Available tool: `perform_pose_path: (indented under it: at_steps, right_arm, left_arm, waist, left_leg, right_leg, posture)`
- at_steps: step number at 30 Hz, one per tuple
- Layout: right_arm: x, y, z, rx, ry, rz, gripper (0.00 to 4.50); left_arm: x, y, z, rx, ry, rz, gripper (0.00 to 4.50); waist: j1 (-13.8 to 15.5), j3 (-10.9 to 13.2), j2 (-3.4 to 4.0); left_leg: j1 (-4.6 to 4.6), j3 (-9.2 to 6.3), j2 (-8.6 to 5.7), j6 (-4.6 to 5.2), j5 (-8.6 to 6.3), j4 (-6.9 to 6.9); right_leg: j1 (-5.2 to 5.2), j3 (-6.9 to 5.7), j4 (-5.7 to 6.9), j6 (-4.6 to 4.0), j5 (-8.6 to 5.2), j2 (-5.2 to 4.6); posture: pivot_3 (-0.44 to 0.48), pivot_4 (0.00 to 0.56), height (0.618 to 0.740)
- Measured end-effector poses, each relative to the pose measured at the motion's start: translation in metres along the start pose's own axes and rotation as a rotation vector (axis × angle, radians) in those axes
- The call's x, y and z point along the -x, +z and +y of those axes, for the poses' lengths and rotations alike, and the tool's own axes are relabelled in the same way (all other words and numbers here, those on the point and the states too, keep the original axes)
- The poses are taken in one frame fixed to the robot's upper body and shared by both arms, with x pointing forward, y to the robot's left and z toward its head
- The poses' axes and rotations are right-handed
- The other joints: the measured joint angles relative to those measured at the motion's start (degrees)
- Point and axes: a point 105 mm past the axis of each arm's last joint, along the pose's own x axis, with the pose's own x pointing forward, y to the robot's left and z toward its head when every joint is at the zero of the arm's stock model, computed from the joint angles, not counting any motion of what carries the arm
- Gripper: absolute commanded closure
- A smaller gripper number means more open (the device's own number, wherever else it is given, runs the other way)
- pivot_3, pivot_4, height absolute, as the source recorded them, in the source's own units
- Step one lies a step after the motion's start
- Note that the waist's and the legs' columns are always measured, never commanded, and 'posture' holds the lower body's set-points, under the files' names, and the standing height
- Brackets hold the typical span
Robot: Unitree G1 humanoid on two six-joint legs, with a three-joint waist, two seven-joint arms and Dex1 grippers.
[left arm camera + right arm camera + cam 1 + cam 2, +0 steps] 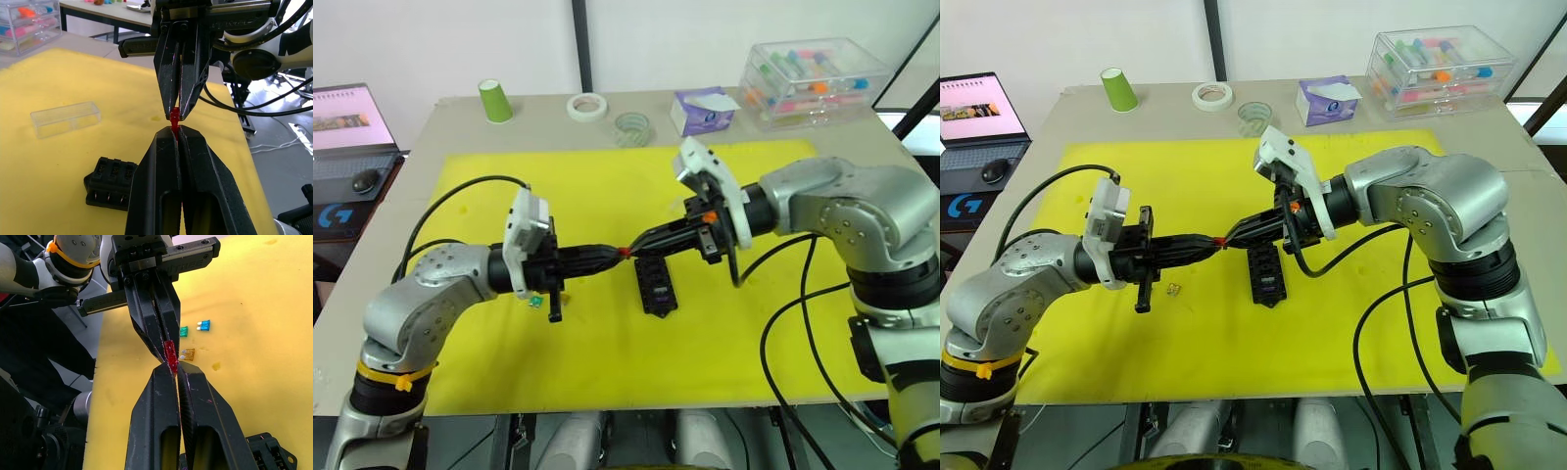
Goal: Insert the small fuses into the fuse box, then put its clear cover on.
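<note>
A red fuse (626, 252) hangs in the air above the yellow mat (607, 362), pinched from both sides. My left gripper (176, 131) is shut on one end of it and my right gripper (173, 370) is shut on the other, their tips meeting nose to nose. The black fuse box (656, 285) lies on the mat just below and right of that meeting point. Beyond it, in the left wrist view, lies the clear cover (66, 118). Loose fuses rest on the mat under my left gripper: a green one (184, 331), a blue one (204, 325) and an amber one (188, 353).
Along the table's far edge stand a green cup (495, 101), a white tape roll (588, 106), a clear tape roll (631, 127), a tissue pack (703, 110) and a large clear drawer box (813, 78). A laptop (347, 122) sits off the table's left side.
</note>
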Motion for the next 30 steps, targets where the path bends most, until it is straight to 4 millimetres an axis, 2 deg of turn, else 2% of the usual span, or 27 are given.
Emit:
perform_pose_path:
  at_steps: [4,6,10,13,17,18,22,30]
  right_arm:
    - [-0.003,-0.004,-0.001,-0.007,0.000,0.026,4.45]
    - [-0.003,-0.006,-0.002,-0.006,-0.011,0.036,4.50]
    - [0.007,-0.011,-0.010,0.095,-0.082,0.098,4.50]
    - [0.015,-0.022,-0.022,0.231,-0.143,0.192,4.50]
    - [0.014,-0.038,-0.026,0.305,-0.111,0.261,4.50]
    - [0.014,-0.041,-0.028,0.325,-0.109,0.275,4.50]
    - [0.012,-0.056,-0.031,0.355,-0.095,0.325,4.50]
    - [0.009,-0.064,-0.030,0.345,-0.072,0.344,4.50]
  left_arm:
    - [0.000,-0.003,0.001,0.022,0.000,0.073,4.50]
    - [-0.002,-0.005,0.003,0.025,0.009,0.117,4.04]
    - [0.000,-0.026,0.015,0.029,0.084,0.223,2.74]
    - [0.000,-0.043,0.012,0.007,0.077,0.296,1.63]
    - [-0.006,-0.069,0.006,-0.038,0.049,0.379,0.21]
    - [-0.008,-0.072,0.007,-0.061,0.052,0.388,0.03]
    - [-0.013,-0.082,0.015,-0.082,0.080,0.392,0.03]
    - [-0.023,-0.078,0.023,-0.129,0.089,0.358,0.03]
  waist:
    - [0.0,0.0,0.00]
    - [0.0,0.0,0.00]
    - [0.0,0.0,0.00]
    - [0.0,0.0,0.00]
    - [0.0,0.0,-0.01]
    - [0.0,0.0,-0.01]
    - [0.2,0.0,-0.02]
    - [0.1,0.0,-0.02]
  left_leg:
    - [0.00,-0.01,0.00,0.00,0.00,0.00]
    - [0.00,0.00,0.00,0.00,0.00,0.00]
    - [0.00,0.01,-0.01,0.00,0.00,-0.02]
    - [0.00,0.03,-0.01,0.00,0.00,-0.04]
    - [0.00,0.03,0.00,0.00,0.00,-0.04]
    - [0.00,0.03,0.00,0.00,0.00,-0.04]
    - [0.00,0.02,-0.01,0.00,0.00,-0.02]
    - [0.00,0.02,0.00,0.00,0.00,-0.03]
  right_leg:
    - [0.00,0.00,0.00,0.00,0.00,0.00]
    - [0.01,0.00,-0.01,0.00,0.00,0.00]
    - [-0.02,-0.01,-0.02,0.00,0.00,0.01]
    - [-0.02,0.00,-0.03,0.00,0.00,0.01]
    - [-0.02,0.00,-0.03,0.00,0.00,0.01]
    - [-0.02,0.00,-0.03,0.00,0.00,0.01]
    - [0.00,-0.01,-0.04,0.00,0.00,0.01]
    - [-0.01,-0.01,-0.04,0.00,0.00,0.01]
  posture:
    - [0.000,0.150,0.740]
    - [0.000,0.150,0.740]
    - [0.000,0.150,0.740]
    - [0.000,0.150,0.740]
    - [0.000,0.150,0.740]
    - [0.000,0.150,0.740]
    - [0.000,0.150,0.740]
    - [0.000,0.150,0.740]
